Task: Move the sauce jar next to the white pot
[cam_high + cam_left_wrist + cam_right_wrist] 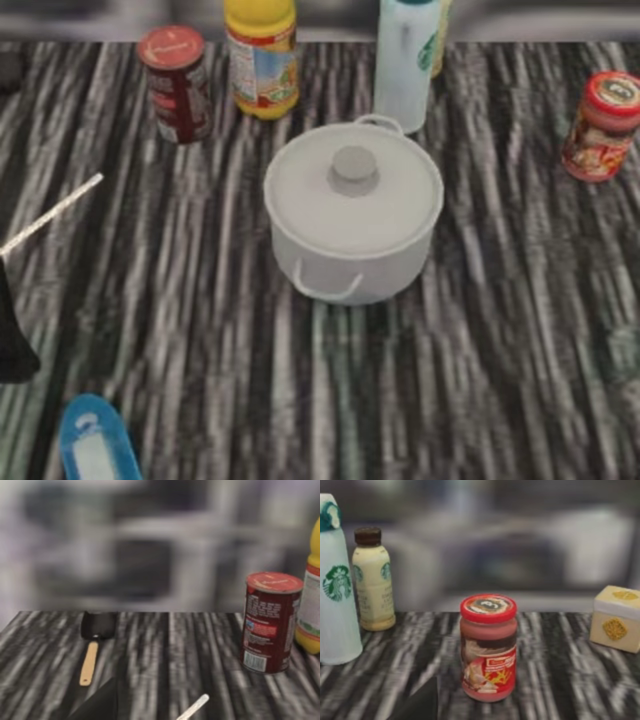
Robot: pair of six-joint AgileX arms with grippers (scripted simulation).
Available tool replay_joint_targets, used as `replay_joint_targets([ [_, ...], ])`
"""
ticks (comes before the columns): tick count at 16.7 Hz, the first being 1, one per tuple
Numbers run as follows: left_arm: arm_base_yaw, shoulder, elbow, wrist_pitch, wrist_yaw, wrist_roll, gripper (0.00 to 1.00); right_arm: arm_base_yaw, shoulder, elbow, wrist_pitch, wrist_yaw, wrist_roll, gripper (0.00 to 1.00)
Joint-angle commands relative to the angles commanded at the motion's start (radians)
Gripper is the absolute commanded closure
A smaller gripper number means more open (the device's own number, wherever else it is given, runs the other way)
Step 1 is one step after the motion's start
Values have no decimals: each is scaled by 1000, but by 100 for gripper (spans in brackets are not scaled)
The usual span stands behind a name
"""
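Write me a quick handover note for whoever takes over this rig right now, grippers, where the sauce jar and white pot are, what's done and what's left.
Grippers: a dark finger of each arm can be made out at the bottom of its wrist view.
Sauce jar: upright near the table's right edge, well apart from the pot; it sits centred in the right wrist view, so the right arm faces it.
White pot: mid-table, lid on.
Done: nothing; the jar is ungrasped and not beside the pot.
Left: grasp the jar, probably with the right arm, and set it down beside the pot, likely on its bare right side.
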Motion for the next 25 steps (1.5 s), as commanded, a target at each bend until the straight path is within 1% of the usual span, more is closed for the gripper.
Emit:
replay_joint_targets([
  [3,0,0,0,0,0,0,0,0,10,9,-8,-2,-4,0],
  [5,0,0,0,0,0,0,0,1,60,56,-46,-8,-23,0],
  [8,0,0,0,0,0,0,0,-1,212,198,-152,-24,-78,0],
  [10,0,0,0,0,0,0,0,-5,368,345,-245,-36,-129,0],
  [13,0,0,0,0,0,0,0,-11,672,631,-400,-58,-219,0],
  [21,0,0,0,0,0,0,0,-26,1602,1580,-819,-127,-489,0],
  [25,0,0,0,0,0,0,0,-32,1999,1976,-1017,-158,-608,0],
])
